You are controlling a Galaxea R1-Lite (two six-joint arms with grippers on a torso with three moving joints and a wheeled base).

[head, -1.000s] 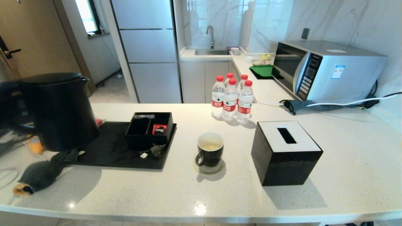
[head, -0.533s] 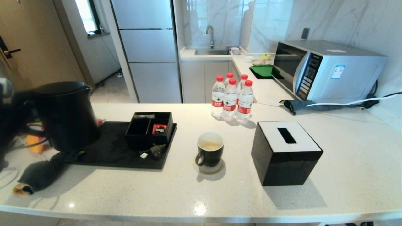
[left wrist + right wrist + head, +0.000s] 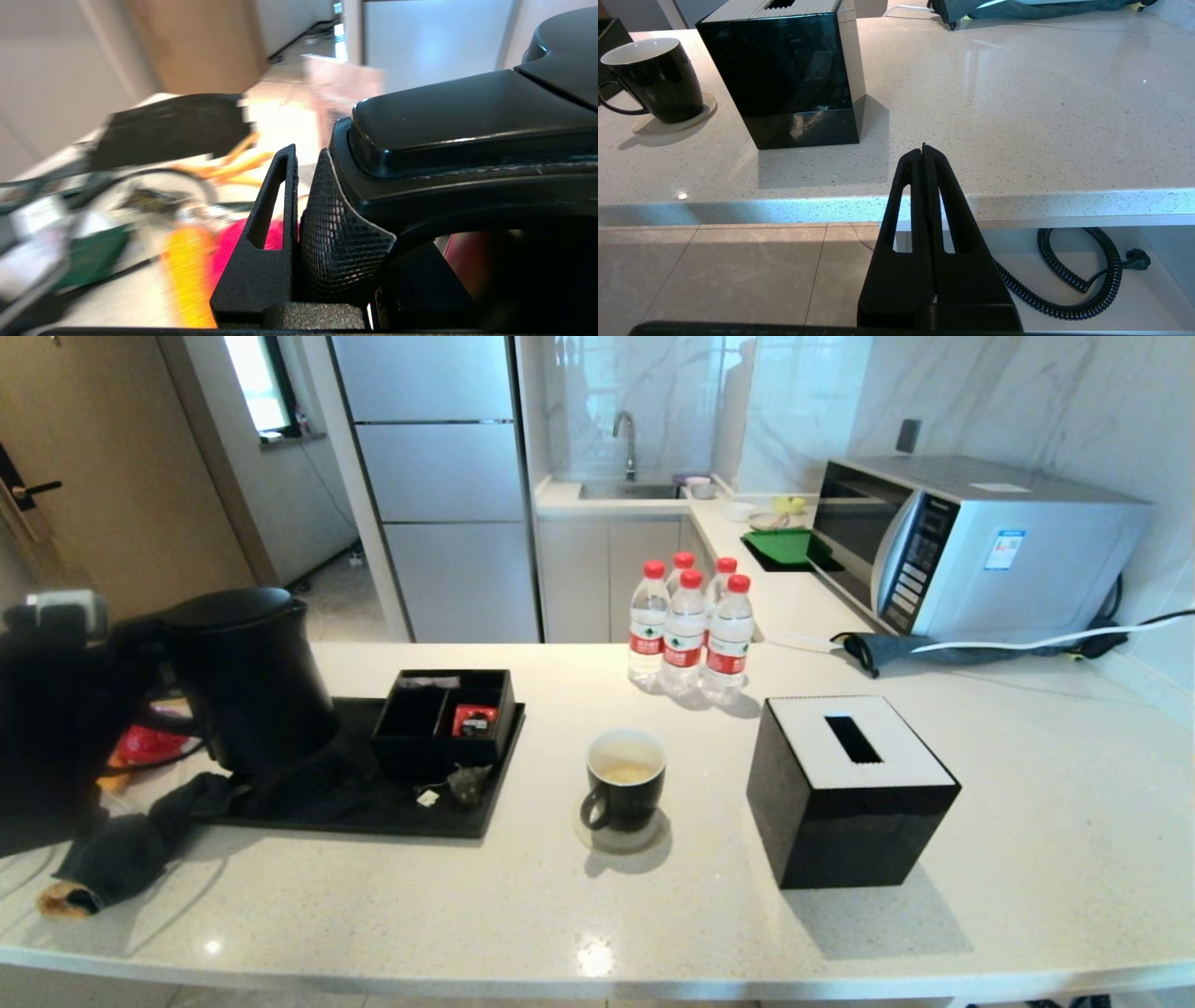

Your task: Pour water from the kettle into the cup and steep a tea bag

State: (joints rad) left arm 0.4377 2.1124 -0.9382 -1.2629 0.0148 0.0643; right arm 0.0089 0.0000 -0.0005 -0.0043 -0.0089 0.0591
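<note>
Gripping the kettle [image 3: 247, 681] by its handle, left tool [image 3: 303, 205] sits at 9 o'clock on the bench [image 3: 653, 915]; kettle is upright over the black tray's [image 3: 373, 812] left end. Cup [image 3: 624, 781] at centre on a coaster, pale liquid inside. Tea bag [image 3: 465, 782] lies on the tray, 10 o'clock of cup. Right tool [image 3: 924, 154] closed on nothing, off the bench's near edge.

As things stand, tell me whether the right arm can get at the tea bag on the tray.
Probably not easily. The right gripper is parked just off the counter's near edge, fingers together, and the tissue box and cup stand between it and the tea bag on the tray.
</note>
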